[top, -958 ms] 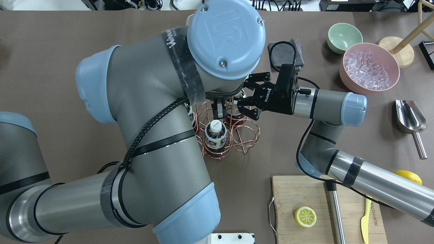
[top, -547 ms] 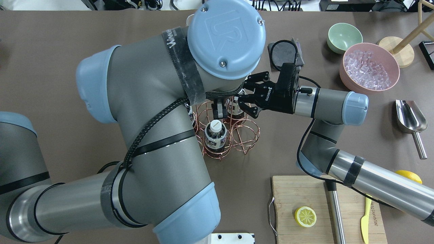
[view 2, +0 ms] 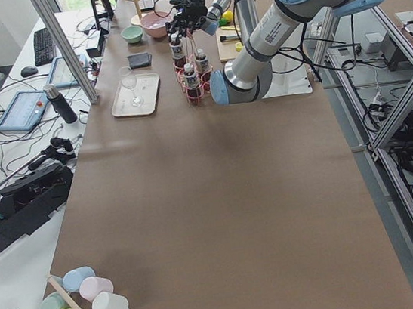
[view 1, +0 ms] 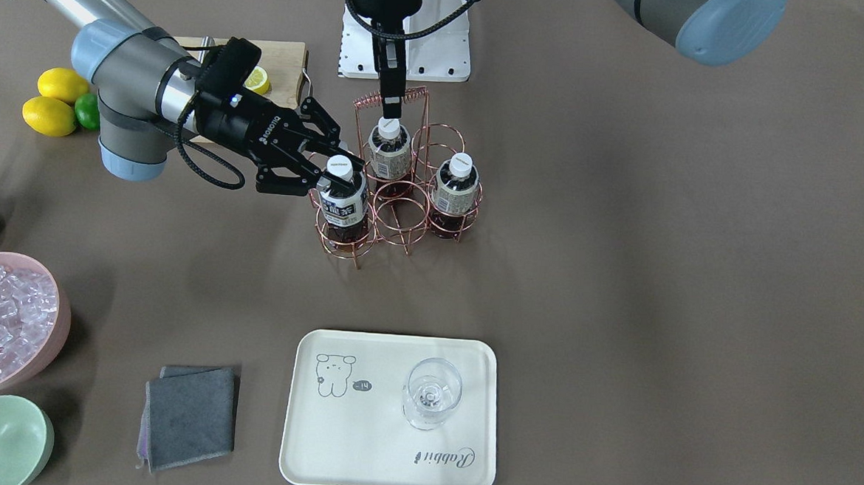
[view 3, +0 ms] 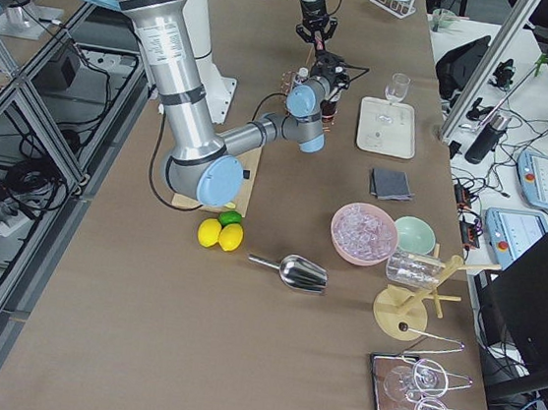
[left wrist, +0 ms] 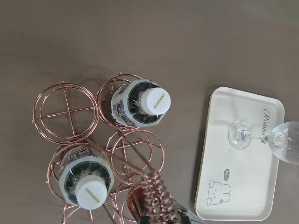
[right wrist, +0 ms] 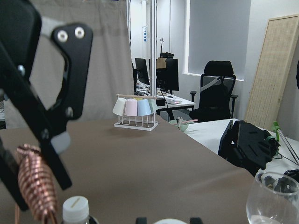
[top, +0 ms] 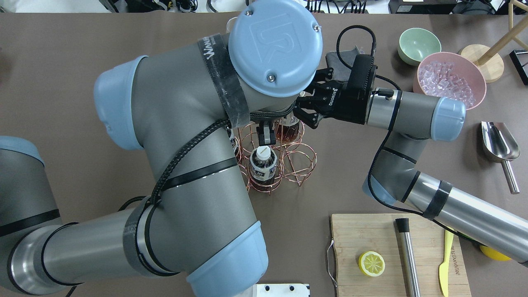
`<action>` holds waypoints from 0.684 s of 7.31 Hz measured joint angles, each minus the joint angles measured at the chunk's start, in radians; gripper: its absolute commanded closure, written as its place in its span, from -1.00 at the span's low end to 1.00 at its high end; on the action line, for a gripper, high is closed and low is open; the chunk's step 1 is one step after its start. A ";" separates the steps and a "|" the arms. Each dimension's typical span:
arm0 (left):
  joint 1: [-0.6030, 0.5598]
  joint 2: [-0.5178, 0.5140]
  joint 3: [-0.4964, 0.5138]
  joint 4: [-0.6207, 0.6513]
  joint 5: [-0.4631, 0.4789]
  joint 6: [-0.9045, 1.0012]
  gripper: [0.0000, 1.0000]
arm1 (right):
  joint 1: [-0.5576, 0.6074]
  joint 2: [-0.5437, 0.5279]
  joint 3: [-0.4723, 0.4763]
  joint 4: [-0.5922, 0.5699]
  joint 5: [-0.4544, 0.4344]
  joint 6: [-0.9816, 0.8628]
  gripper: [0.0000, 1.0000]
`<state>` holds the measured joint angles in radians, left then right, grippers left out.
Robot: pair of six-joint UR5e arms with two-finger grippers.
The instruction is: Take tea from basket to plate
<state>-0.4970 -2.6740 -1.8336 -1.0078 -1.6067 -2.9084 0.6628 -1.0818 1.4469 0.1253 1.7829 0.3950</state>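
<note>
Exterior front-facing view: right gripper (view 1: 344,176) is pinched on the tea (view 1: 343,208) just under its white cap, one finger either side of the neck. We read the high grip as forced, since the wire rings wrap the bottle's lower body and only the upper part is free. The tea is in the corner ring of the basket (view 1: 401,213) nearest the right arm, on the plate side. Its base looks still inside the ring, so we judge the lift barely begun. We can't tell how far out it is.

Left gripper (view 1: 392,115) comes straight down and appears clamped on the coiled handle (view 1: 410,91). We take that as a hold-down so the light rack doesn't ride up with the bottle. The left wrist view has the coil at its bottom edge, which fits. The other two bottles (view 1: 454,192) stand upright in their rings, untouched.

The plate (view 1: 362,446) is well apart from the basket, on the operators' side. A wine glass (view 1: 431,394) stands upright on the half away from the bear drawing, so the bear side is the bare landing spot.

Compared with the overhead view 0.5 s ago:
- The right gripper has risen, which fits a pull-up.
- Its jaws looked wider then. Now the tips are partly hidden under the left arm, so we take closure from the front view.
- More of the tea's brown body shows in its ring.
- The right forearm has swung over the lemon (top: 493,253), now mostly covered.
- The basket and the near bottle haven't moved, and the left gripper is in the same spot.
</note>
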 measured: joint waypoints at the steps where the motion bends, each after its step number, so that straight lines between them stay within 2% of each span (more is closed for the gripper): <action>1: 0.000 0.001 0.000 0.002 -0.001 0.000 1.00 | 0.022 -0.003 0.057 -0.045 0.006 0.023 1.00; 3: -0.001 0.002 0.000 0.005 -0.003 0.001 1.00 | 0.089 0.002 0.160 -0.136 0.029 0.094 1.00; 5: -0.010 -0.001 -0.001 0.008 -0.007 0.003 1.00 | 0.179 0.003 0.186 -0.175 0.071 0.128 1.00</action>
<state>-0.5070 -2.6755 -1.8348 -0.9993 -1.6141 -2.9052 0.8418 -1.0786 1.6324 -0.0501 1.8535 0.5226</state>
